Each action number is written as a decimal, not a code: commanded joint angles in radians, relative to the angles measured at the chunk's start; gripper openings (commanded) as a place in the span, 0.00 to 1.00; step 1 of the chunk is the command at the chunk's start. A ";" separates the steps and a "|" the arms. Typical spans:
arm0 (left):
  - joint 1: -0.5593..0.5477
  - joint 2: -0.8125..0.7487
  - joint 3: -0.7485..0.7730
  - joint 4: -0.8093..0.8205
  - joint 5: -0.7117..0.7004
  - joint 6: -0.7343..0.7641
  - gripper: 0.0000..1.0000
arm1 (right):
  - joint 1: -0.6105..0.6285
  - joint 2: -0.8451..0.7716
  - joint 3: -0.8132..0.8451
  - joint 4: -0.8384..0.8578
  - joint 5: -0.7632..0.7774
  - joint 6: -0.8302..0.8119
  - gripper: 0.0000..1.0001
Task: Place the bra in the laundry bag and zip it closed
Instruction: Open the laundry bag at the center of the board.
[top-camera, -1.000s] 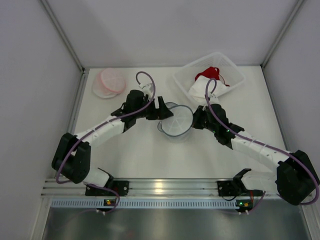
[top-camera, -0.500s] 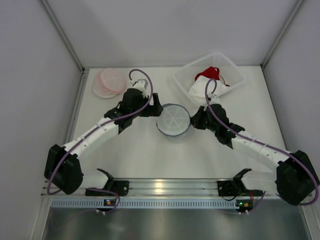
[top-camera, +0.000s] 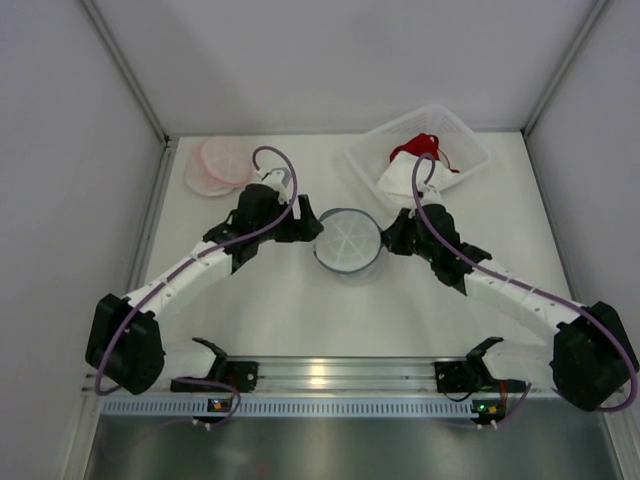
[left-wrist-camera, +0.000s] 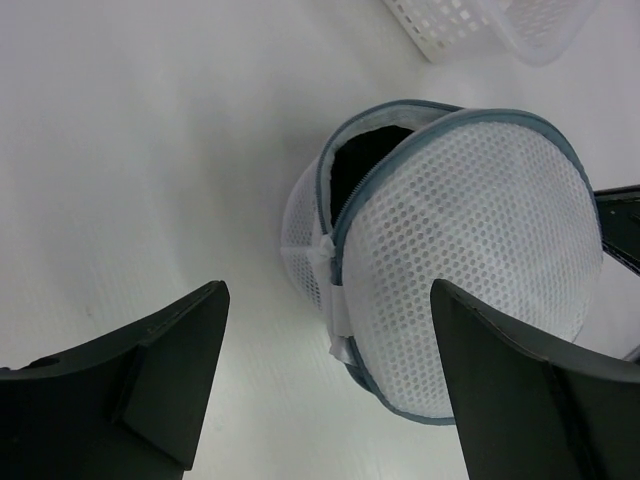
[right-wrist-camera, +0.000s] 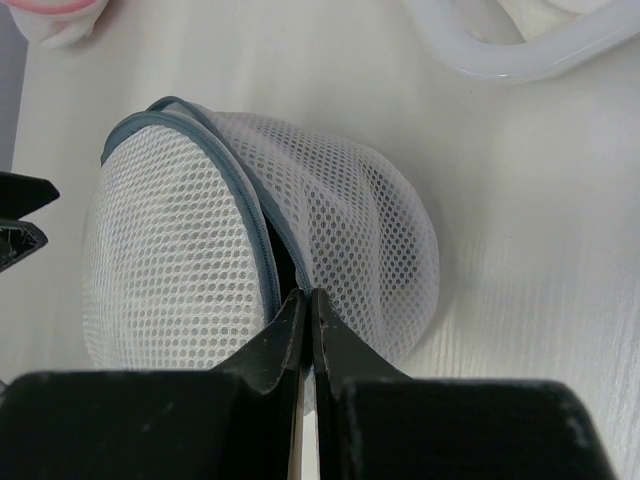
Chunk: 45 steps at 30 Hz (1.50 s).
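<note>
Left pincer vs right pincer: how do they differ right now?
The left pincer stands wide open; the right pincer is shut. The left pincer grips nothing, the laundry bag lying just ahead of it; the right pincer pinches the bag's zip rim. The left pincer is at the bag's left side, the right pincer at its right. Shared: both are held well above the table, pointing toward each other.

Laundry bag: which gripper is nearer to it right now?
Right. The right gripper is shut on the laundry bag at the zip seam on its right side. The left gripper is open just off its left side, apparently not touching.
</note>
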 joint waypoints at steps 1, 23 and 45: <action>0.001 0.025 -0.023 0.142 0.155 -0.047 0.87 | -0.014 -0.012 0.047 0.018 -0.010 -0.015 0.00; 0.001 0.129 -0.041 0.243 0.219 -0.087 0.00 | -0.016 -0.002 0.050 0.019 -0.021 -0.007 0.00; 0.001 -0.075 0.193 -0.226 0.027 -0.133 0.03 | 0.020 -0.012 0.011 0.024 -0.127 0.082 0.00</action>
